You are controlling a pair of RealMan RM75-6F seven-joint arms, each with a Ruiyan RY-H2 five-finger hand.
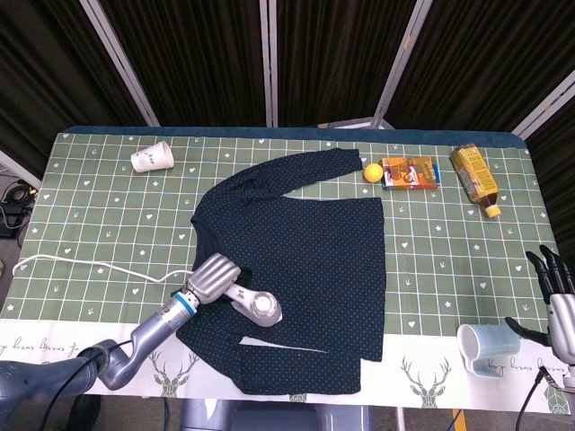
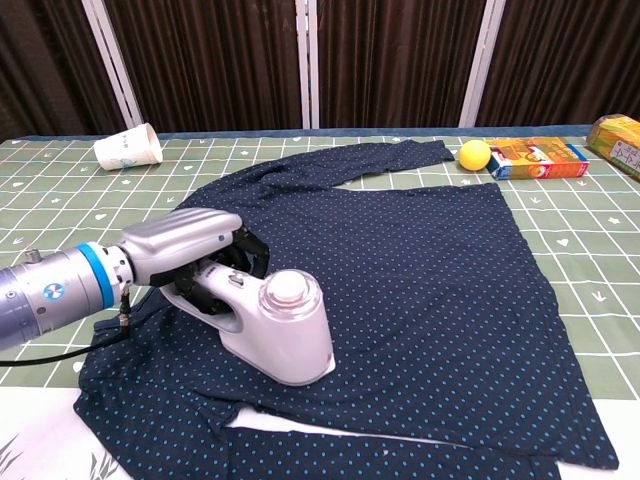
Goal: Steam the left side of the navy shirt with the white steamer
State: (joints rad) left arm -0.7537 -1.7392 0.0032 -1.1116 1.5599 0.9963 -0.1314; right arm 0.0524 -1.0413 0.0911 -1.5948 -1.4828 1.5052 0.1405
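Observation:
The navy dotted shirt lies spread flat on the table, also filling the chest view. The white steamer rests on the shirt's left lower part; in the chest view the steamer lies on the fabric with its round head up. My left hand grips the steamer's handle, and the chest view shows that hand wrapped over the handle. My right hand hovers at the right table edge, fingers spread, holding nothing.
A white cord trails left across the green checked cloth. A tipped paper cup lies back left. A yellow ball, snack box and juice carton sit back right. A pale blue cup lies on its side by my right hand.

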